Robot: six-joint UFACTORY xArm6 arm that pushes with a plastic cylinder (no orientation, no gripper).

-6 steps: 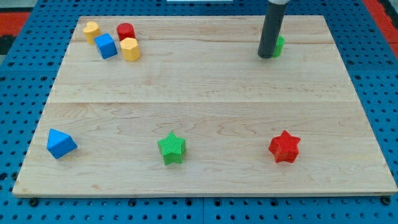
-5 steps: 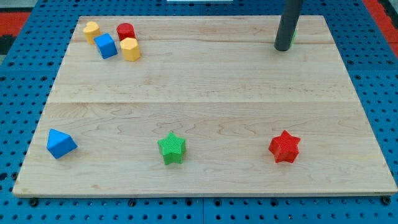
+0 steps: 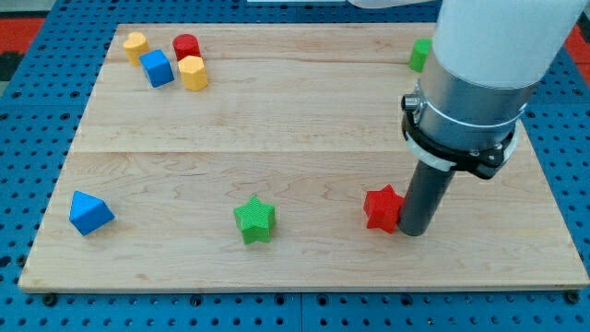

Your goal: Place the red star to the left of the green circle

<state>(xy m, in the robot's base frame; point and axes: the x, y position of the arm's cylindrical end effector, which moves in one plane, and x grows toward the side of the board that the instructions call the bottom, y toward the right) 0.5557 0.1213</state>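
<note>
red star (image 3: 383, 207), ridged sides, flat on board, my tip (image 3: 412, 231) touching its right

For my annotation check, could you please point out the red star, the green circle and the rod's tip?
red star (image 3: 382, 207), camera view, on its top face.
green circle (image 3: 420, 54), camera view, on its visible left part; the arm hides the rest.
my tip (image 3: 413, 231), camera view, at the rod's very end, against the star's right side.

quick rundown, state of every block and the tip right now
my tip: down on the board, against the red star's right side
red star: flat, bottom right
green star: flat, bottom centre
green circle: top right, partly hidden by the arm
blue block: bottom left, alone
yellow, blue, red, yellow blocks: clustered top left
</note>
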